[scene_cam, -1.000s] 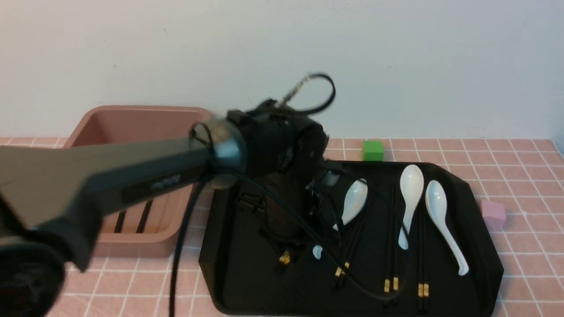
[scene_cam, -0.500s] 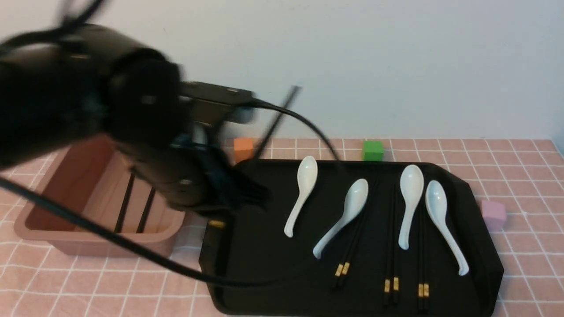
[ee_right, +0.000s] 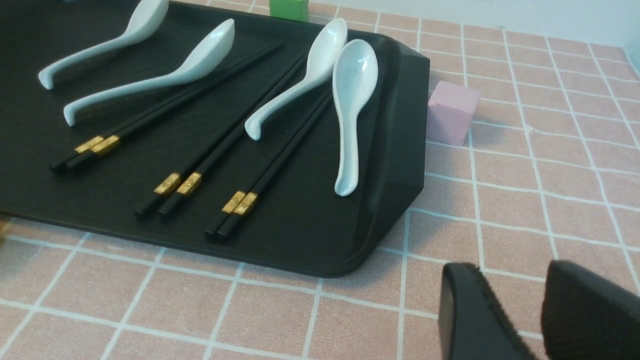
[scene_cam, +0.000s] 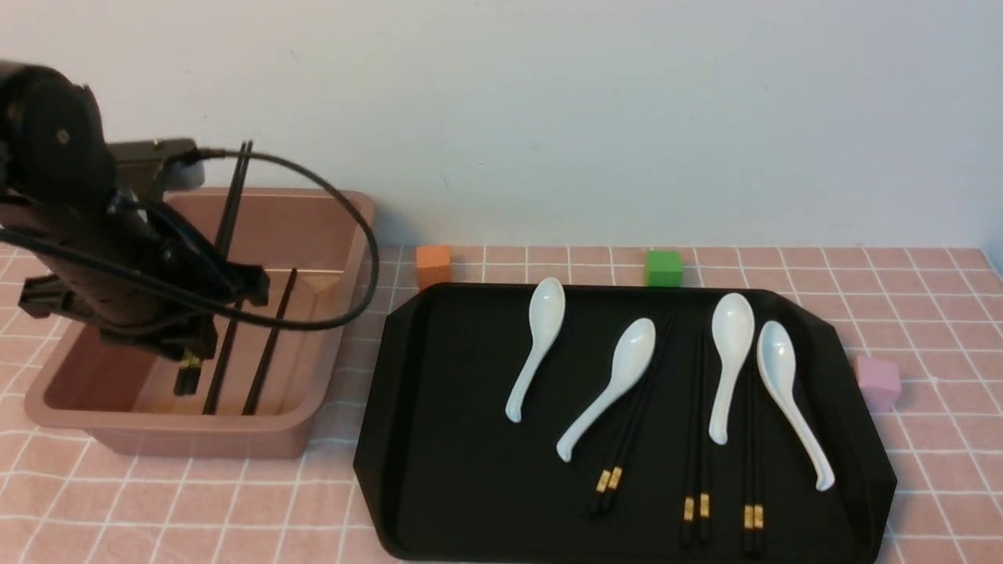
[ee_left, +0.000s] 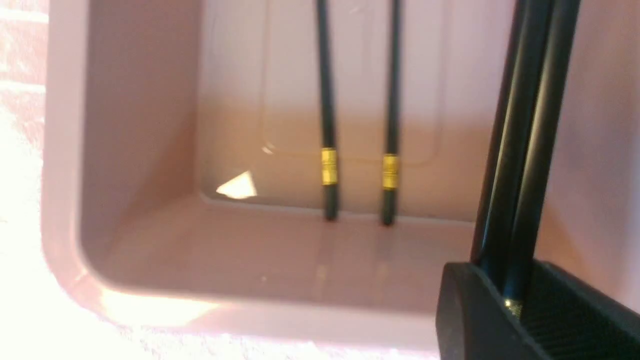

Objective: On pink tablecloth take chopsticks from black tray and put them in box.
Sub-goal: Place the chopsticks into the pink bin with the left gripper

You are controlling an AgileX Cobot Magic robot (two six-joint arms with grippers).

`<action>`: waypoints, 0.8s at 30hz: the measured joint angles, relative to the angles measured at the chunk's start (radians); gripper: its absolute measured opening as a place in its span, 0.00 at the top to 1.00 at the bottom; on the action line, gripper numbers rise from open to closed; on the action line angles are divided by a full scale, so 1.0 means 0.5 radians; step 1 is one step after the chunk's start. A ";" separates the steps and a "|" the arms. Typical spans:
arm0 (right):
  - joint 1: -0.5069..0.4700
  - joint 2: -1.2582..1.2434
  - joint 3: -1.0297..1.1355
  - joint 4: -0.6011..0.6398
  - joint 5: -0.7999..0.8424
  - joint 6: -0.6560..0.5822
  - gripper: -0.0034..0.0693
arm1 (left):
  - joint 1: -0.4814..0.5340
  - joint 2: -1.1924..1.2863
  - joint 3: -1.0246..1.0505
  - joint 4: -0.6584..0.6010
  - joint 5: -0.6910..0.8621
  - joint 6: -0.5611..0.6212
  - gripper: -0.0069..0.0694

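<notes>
Three pairs of chopsticks (scene_cam: 697,439) lie on the black tray (scene_cam: 454,439), thick gold-banded ends toward the near edge, in its right half among four white spoons (scene_cam: 615,380). One pair runs along the second spoon from the left. The other two pairs lie beside the two right-hand spoons. The tray rests on the pink tablecloth (scene_cam: 940,329), with the box (scene_cam: 211,439) just beside it on the left.

The left gripper (scene_cam: 186,356) hangs inside the box above its floor, jaws closed on a fourth pair, the held chopsticks (scene_cam: 233,196). It grips them near the gold bands. They stand steeply tilted, thin tips rising above the far rim and thick ends pointing down near the floor. The left wrist view shows both held sticks pinched side by side between the pads. It also shows two loose sticks (ee_left: 327,100) flat on the box floor, parallel and slightly apart, thick ends against the near wall.

The right gripper (ee_right: 520,280) hovers over bare cloth off the tray's near right corner, its jaws slightly parted and empty.

An orange cube (scene_cam: 433,265) and a green cube (scene_cam: 663,267) sit just beyond the tray's far edge. A pink cube (scene_cam: 876,381) sits just beside its right edge.
</notes>
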 joint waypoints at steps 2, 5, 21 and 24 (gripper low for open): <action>0.000 0.000 0.000 0.000 0.000 0.000 0.62 | 0.006 0.094 0.000 0.030 -0.020 0.000 0.74; 0.000 0.000 0.000 0.000 0.000 0.000 0.62 | 0.007 0.162 0.000 0.053 -0.039 0.000 0.74; 0.000 0.000 0.000 0.000 0.000 0.000 0.62 | 0.011 0.199 0.000 0.152 -0.258 -0.015 0.74; 0.000 0.000 0.000 0.000 0.000 0.000 0.62 | 0.011 0.199 0.000 0.176 -0.285 -0.015 0.74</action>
